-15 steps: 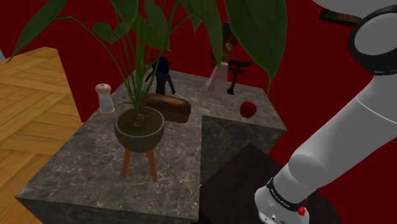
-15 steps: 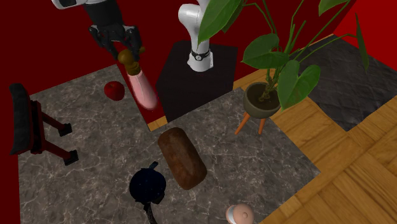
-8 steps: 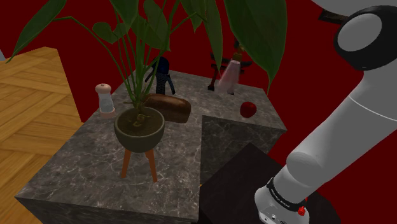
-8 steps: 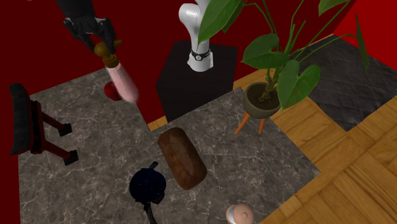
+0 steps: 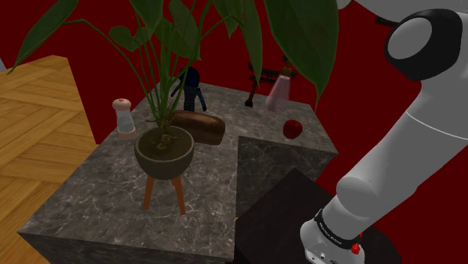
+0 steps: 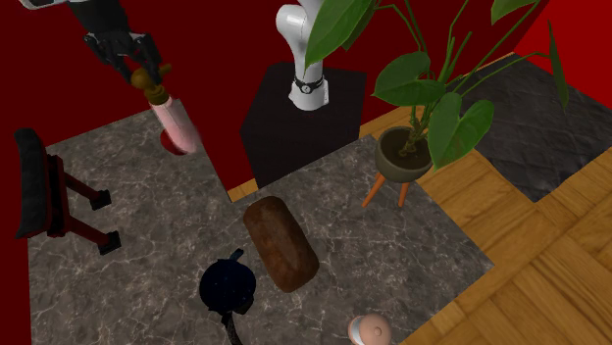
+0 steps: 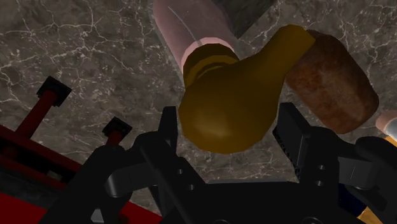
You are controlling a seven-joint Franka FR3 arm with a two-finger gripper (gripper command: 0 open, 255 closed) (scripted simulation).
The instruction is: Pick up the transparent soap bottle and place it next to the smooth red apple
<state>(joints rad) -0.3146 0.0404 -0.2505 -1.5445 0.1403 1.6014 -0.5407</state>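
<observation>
Marble counter; soap bottle in pincer

Domestic room, kitchen-like. Evidence: dark red walls, herringbone wood floor, grey marble worktop carrying potted plant, bread loaf, red apple, and grinder at its edge.

Black gripper clasps the soap bottle by its brass-coloured pump head, its fingers pressed to either side. The bottle's pale pink, see-through body extends away from the gripper, with a dark, white-veined marble surface far behind it. A brown loaf lies just past the pump's spout. A red-and-black stand sits near the opposite finger.
</observation>
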